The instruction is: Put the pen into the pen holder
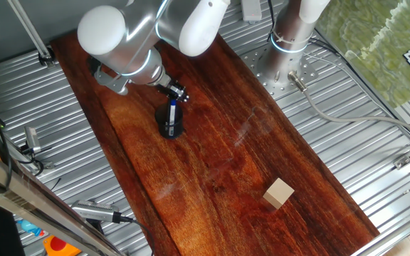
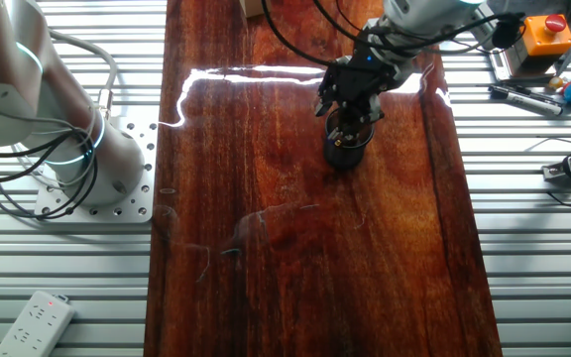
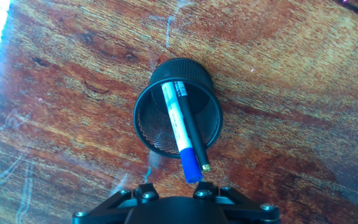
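Two pens are leaning inside the one black mesh pen holder (image 3: 150, 127), one's blue cap end poking above the rim, white barrel slanting down to the bottom because the cup is wider than the pens. The hand (image 1: 177, 92) is hovering right above the cup; its fingers appear released, nothing visibly pinching the pens, though the tips are hard to see. One tan wooden cube (image 1: 278, 193) is sitting well apart on the tabletop (image 1: 212, 163).
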Controlling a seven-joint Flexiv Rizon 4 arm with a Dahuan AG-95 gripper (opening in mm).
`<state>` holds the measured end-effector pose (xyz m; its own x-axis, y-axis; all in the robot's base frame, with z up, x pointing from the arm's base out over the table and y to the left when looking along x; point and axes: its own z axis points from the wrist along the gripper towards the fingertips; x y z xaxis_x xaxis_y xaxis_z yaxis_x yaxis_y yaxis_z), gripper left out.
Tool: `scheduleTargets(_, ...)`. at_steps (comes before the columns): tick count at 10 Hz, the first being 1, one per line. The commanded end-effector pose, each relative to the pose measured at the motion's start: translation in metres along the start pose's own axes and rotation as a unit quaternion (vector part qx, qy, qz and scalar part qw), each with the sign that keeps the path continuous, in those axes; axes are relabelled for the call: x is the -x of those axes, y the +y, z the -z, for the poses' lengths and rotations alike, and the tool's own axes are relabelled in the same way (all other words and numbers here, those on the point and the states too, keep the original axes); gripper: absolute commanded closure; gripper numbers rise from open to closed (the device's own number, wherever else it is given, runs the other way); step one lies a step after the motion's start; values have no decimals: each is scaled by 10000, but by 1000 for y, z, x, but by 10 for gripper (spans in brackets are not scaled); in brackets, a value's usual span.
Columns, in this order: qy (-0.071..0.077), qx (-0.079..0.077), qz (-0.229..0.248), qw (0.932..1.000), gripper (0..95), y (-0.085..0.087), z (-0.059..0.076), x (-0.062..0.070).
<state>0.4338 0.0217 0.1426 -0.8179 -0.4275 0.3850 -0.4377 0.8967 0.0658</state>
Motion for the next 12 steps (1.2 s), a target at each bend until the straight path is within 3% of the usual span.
scheduleTargets(1,1,-1,0,10000,570,0,0,0)
scheduleTargets(8,1,-1,0,10000,570,0,0,0)
scheduleTargets(9,-1376,-267,-162,9900,950,50,79,152)
scheduleTargets(12,-1368,-312,-41,9901,950,49,79,151)
